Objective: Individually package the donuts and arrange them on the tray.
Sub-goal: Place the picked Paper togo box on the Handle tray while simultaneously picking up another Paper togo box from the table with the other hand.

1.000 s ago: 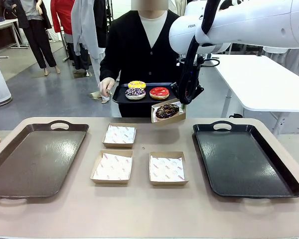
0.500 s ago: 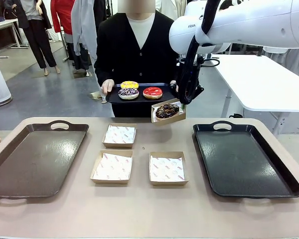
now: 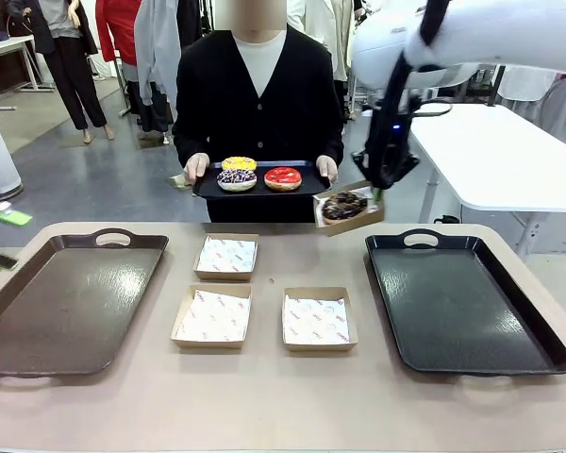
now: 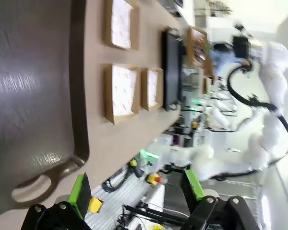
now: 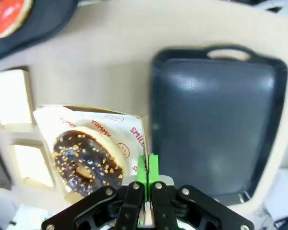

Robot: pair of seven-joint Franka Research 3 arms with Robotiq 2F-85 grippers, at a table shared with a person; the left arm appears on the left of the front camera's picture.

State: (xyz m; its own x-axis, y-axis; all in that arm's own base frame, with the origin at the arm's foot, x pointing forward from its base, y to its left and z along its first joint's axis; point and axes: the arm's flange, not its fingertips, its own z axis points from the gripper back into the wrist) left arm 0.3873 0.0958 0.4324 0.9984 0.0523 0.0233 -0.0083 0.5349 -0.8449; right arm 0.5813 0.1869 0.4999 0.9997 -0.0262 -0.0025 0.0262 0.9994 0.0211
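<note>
Jaws closed on the rim of a paper box (image 3: 351,226), the right gripper (image 5: 147,163) holds the chocolate donut (image 3: 343,206) aloft near the black tray (image 3: 538,330). The left gripper (image 4: 137,189) hangs open-jawed by the brown tray (image 4: 29,96). Across the table, a person's small tray (image 3: 208,189) bears the yellow donut (image 3: 238,163), white-purple donut (image 3: 236,177) and red donut (image 3: 283,177).

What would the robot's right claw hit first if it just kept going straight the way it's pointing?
Past the donut box it pinches, the right gripper points down at the rim of the black tray, or the table just beside it. Depth is hard to judge.
</note>
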